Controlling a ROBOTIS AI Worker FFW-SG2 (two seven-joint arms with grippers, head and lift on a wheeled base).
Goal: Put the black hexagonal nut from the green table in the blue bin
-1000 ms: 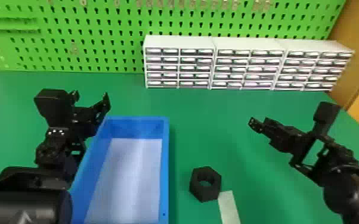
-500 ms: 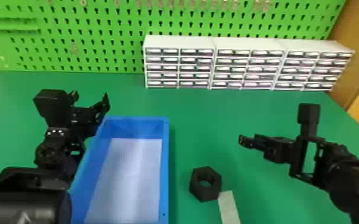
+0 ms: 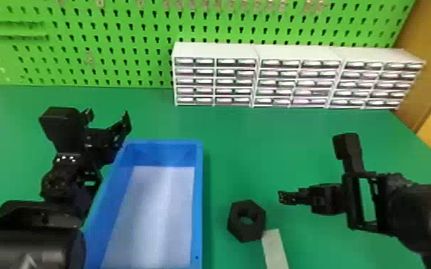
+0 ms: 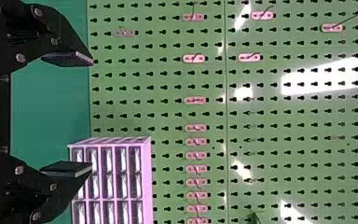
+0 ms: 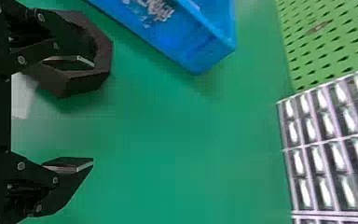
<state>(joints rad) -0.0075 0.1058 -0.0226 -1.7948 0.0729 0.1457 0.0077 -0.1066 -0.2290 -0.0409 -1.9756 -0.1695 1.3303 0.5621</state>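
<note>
The black hexagonal nut (image 3: 247,221) lies flat on the green table (image 3: 261,143), between the blue bin (image 3: 197,200) and my right gripper (image 3: 285,197). In the right wrist view one finger of my right gripper (image 5: 93,112) overlaps the nut (image 5: 88,79), and the fingers stand wide apart with nothing held. The bin (image 5: 200,46) shows there too. Over the bin's far left corner my left gripper (image 3: 108,116) is parked; in the left wrist view the left gripper (image 4: 92,114) is open and holds nothing.
A pale strip (image 3: 275,248) lies against the near right side of the nut. White drawer cabinets (image 3: 257,50) stand along the table's back, before a green pegboard (image 3: 111,50).
My right gripper has moved toward the robot and left, nearer the nut, and its arm has turned. The left arm, the bin and the nut have kept their places.
</note>
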